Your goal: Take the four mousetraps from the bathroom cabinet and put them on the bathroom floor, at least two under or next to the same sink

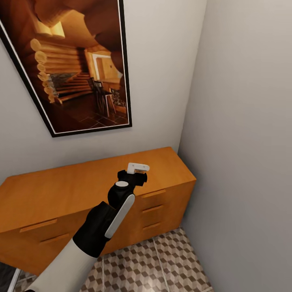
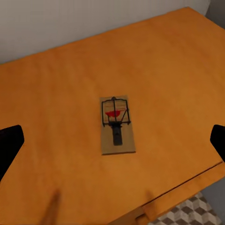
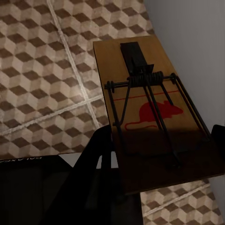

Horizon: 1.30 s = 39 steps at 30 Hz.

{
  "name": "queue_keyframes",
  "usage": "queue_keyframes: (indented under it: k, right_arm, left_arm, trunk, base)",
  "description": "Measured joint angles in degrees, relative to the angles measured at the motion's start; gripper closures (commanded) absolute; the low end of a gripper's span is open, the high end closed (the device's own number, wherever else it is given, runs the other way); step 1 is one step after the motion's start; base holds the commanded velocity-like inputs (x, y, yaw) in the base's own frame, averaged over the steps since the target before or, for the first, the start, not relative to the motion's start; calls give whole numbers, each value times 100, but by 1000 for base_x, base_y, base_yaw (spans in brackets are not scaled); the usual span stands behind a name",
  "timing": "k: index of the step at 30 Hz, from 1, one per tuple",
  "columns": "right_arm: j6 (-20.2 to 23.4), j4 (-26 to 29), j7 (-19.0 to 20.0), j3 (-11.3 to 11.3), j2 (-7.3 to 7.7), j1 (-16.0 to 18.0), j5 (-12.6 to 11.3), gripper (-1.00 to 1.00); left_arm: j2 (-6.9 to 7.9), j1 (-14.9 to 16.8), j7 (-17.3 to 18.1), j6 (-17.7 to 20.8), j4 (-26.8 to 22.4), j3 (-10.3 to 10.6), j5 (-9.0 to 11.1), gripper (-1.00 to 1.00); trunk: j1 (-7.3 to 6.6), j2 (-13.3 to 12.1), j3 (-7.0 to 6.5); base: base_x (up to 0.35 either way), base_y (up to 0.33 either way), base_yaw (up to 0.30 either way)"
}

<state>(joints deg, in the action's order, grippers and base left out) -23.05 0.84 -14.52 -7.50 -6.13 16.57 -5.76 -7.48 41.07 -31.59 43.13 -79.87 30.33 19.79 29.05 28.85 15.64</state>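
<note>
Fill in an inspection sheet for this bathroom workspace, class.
Surface: cabinet top, orange-brown wood.
Job's things: mousetrap on the cabinet lies flat; held mousetrap hangs over the tiled floor.
Clutter: nothing seen.
Grippers: left pincer open above the mousetrap on the cabinet; right pincer shut on the held mousetrap.
Cables: nothing seen.
Surroundings: framed picture, grey walls.

White forearm, glossy black wrist with a white stripe and disc, black tool.
</note>
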Motion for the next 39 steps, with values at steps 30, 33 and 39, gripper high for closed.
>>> queue_keyframes:
  k: [30,33,39]
  right_arm:
    - [0,0,2,2,17,0,-1,100]
    - [0,0,2,2,17,0,1,100]
    - [0,0,2,6,17,0,0,100]
  left_arm:
    - [1,0,-51,-976,240,-9,351,-100]
    - [6,0,-52,-998,247,-10,347,-100]
    - [8,0,-55,-1007,256,-11,344,-100]
  trunk:
    - [1,0,0]
    - [0,0,0]
    - [1,0,18]
  base:
    - [3,0,0]
    - [0,0,0]
    - [0,0,0]
